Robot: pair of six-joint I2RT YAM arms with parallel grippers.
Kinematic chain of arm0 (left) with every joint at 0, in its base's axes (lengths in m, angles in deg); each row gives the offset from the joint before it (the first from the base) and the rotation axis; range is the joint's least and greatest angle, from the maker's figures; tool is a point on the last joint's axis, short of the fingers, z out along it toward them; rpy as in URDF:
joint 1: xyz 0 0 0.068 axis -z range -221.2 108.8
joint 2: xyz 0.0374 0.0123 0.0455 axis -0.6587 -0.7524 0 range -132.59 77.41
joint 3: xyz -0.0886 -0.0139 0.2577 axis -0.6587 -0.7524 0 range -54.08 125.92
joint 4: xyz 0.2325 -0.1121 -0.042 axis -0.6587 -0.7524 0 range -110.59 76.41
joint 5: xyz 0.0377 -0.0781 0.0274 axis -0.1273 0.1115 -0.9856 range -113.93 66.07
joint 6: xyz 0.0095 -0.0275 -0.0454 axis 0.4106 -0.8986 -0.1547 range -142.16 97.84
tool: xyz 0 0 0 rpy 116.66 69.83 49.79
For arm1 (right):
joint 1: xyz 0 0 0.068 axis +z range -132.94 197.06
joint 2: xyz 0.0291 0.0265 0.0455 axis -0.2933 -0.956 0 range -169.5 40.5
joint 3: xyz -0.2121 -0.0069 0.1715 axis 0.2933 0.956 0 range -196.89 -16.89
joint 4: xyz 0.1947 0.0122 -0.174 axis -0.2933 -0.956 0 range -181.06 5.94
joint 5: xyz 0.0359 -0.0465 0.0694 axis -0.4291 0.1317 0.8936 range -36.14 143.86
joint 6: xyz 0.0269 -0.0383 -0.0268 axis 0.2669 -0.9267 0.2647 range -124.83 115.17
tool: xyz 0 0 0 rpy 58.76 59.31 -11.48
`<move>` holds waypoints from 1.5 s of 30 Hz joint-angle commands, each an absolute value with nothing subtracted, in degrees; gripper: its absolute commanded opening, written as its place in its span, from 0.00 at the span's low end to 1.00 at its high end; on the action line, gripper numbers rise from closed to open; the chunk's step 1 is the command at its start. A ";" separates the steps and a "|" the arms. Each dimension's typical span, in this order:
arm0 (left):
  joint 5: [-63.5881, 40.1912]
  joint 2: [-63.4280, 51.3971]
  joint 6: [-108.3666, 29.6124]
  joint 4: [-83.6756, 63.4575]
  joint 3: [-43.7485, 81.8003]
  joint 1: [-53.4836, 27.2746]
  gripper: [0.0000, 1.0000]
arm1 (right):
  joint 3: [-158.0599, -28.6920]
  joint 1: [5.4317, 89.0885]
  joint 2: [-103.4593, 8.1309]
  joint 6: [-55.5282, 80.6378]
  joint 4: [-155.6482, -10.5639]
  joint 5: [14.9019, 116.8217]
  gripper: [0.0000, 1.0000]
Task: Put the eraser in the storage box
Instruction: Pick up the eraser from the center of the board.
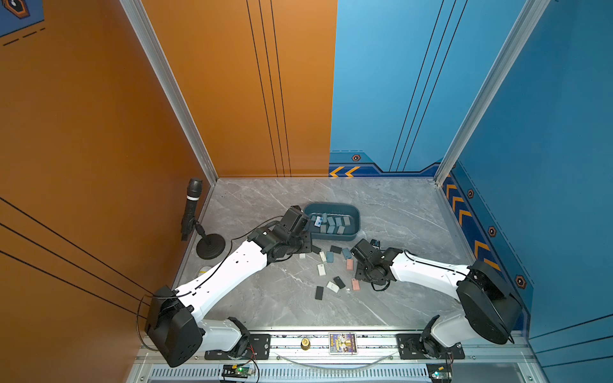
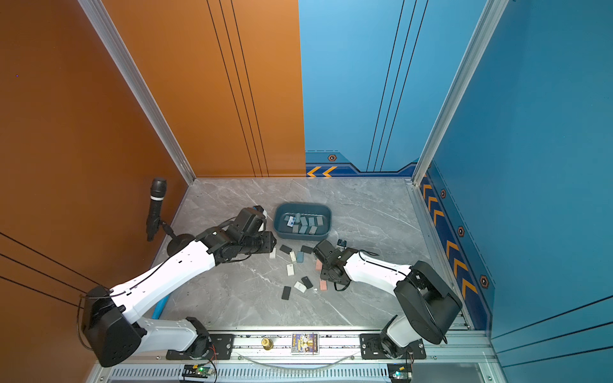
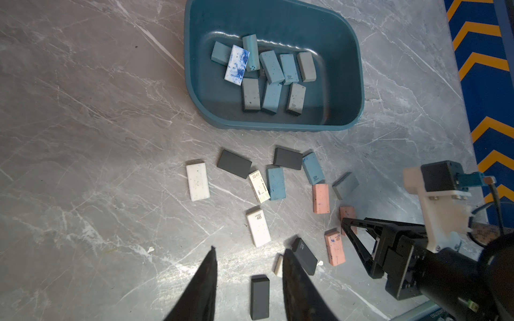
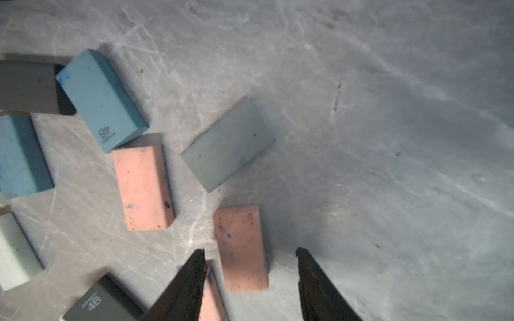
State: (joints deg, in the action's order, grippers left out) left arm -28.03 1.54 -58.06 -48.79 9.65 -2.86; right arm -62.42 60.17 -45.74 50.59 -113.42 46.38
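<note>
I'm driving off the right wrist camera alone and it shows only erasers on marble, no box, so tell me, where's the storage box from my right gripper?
Observer: The storage box sits on the table, farther from the robot than the right gripper and slightly to its left.
Operator: Anything in it already?
Observer: Yes, several blue and grey erasers and a white one smeared blue.
Operator: And the left gripper?
Observer: Open and empty, raised above the table beside the box's end on the robot's left.
</note>
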 commanded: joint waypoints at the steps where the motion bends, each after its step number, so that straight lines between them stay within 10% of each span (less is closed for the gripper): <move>1: -28.67 0.77 -58.61 -49.89 10.12 -2.36 0.40 | -61.53 59.99 -46.61 50.62 -113.15 46.99 0.52; 19: -28.63 0.33 -58.55 -49.85 10.33 -2.18 0.40 | -62.18 59.96 -46.94 50.14 -114.40 47.14 0.25; 45: -32.09 2.78 -59.00 -51.21 5.74 -2.75 0.40 | -85.39 50.86 -45.47 35.68 -126.24 45.37 0.23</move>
